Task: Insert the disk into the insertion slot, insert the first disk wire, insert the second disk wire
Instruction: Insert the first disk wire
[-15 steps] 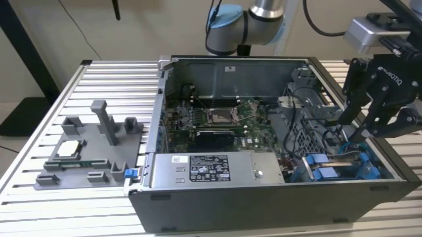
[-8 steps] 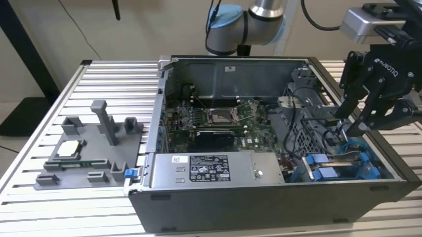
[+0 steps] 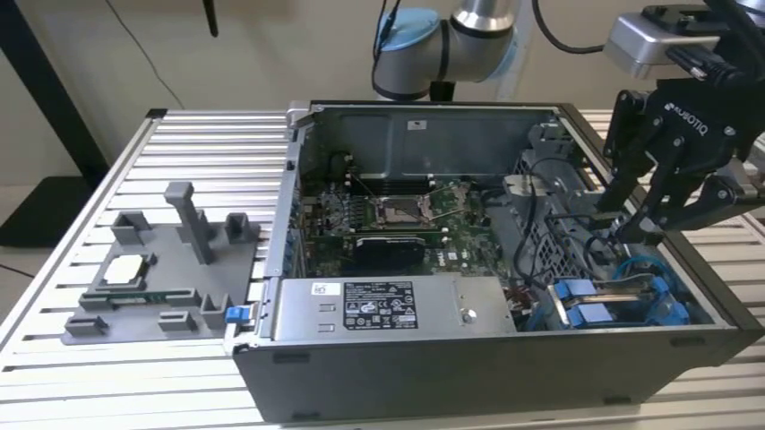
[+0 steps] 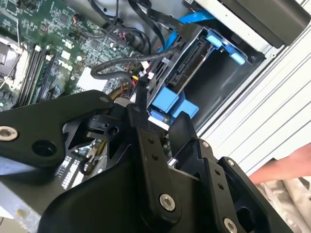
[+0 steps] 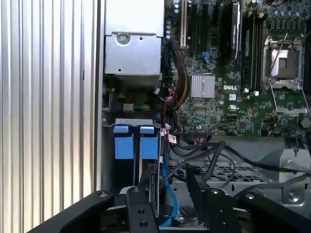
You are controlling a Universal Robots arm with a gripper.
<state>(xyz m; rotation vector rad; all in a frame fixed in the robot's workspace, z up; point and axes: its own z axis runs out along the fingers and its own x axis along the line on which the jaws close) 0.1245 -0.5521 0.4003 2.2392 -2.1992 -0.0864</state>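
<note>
**Gripper spread over the drive bay, disk in the bay**

A slatted table (image 3: 72,376) is seen in the exterior view, with an open case (image 3: 478,376) set on it from the centre out to three o'clock. A grey fixture (image 3: 156,269) is placed on the table at nine o'clock, apart from the case. Inside the case, the motherboard (image 3: 395,210) is fixed at the centre, and a power-supply box (image 3: 382,309) is mounted just beside it at six o'clock. The gripper (image 3: 624,228) is held at three o'clock, above the case, over the drive bay. Its fingers (image 5: 145,187) are spread apart; whether a wire is touched cannot be told. The disk (image 4: 189,60), clipped in its blue frame, is lodged in the bay, below the fingertips. A blue cable (image 4: 194,18) is routed past the disk. A hand (image 4: 286,165) is seen outside the case in the second wrist view.
</note>
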